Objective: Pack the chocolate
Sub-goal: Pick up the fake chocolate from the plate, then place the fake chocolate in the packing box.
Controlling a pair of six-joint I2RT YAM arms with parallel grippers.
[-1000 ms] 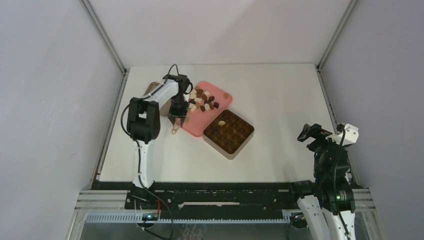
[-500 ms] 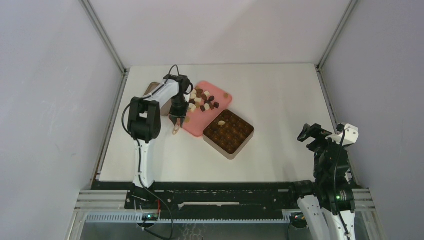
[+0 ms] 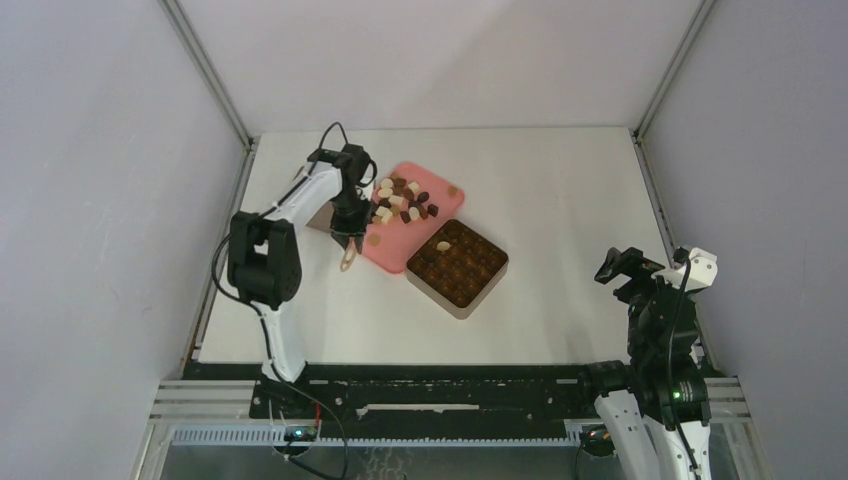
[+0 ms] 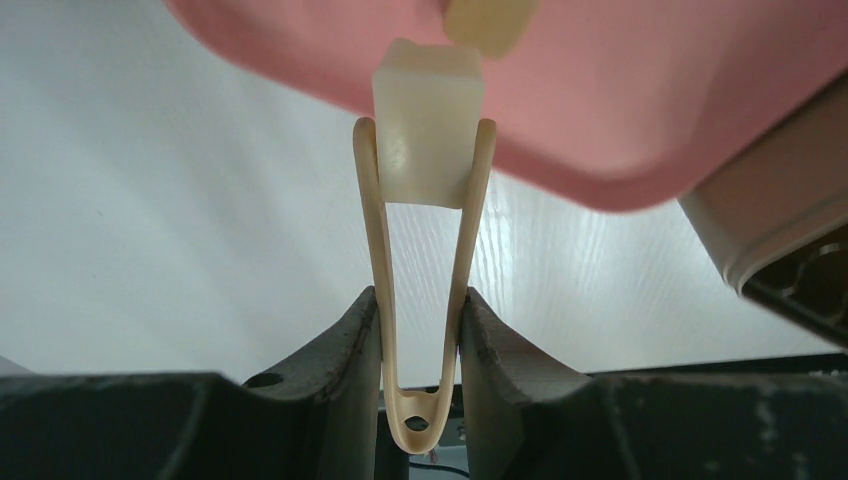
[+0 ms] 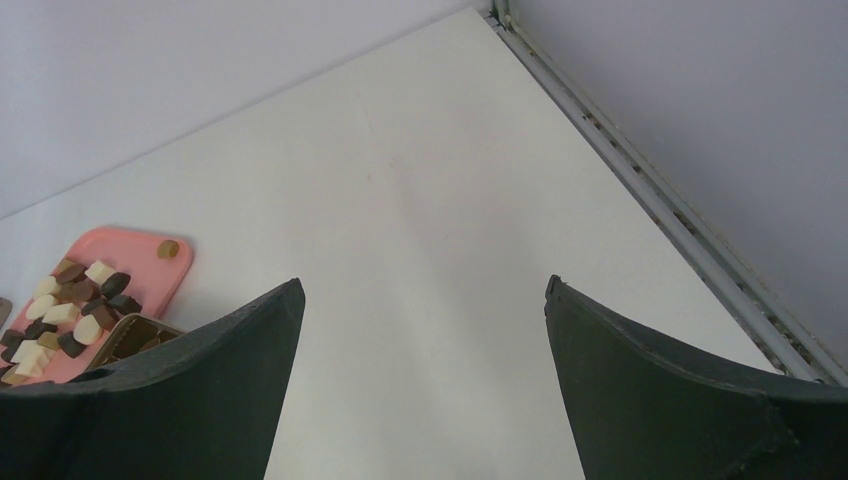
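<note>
Soft, even, fairly bright light fell from above, leaving only faint shadows on the white table (image 3: pixel 560 200) beside the tin (image 3: pixel 432 290). In the left wrist view the tongs (image 4: pixel 380 290) were fairly sharp, while the left fingers (image 4: pixel 335 370) and the pink tray (image 4: pixel 640 90) blurred, and a pale sheen streaked the table. The right fingers (image 5: pixel 200 400) were dim and soft-edged

The chocolate (image 3: pixel 405 200), a loose heap of dark brown, mid brown and cream-white bite-sized pieces, lies just beyond and right of the left pincer (image 3: pixel 349 234). One cream-white block (image 4: pixel 428 120) stands straight ahead of it, pinched between the wooden tongs' (image 4: pixel 376 250) tips. Another pale piece (image 3: pixel 442 246), possibly cream, lies farther right.
</note>
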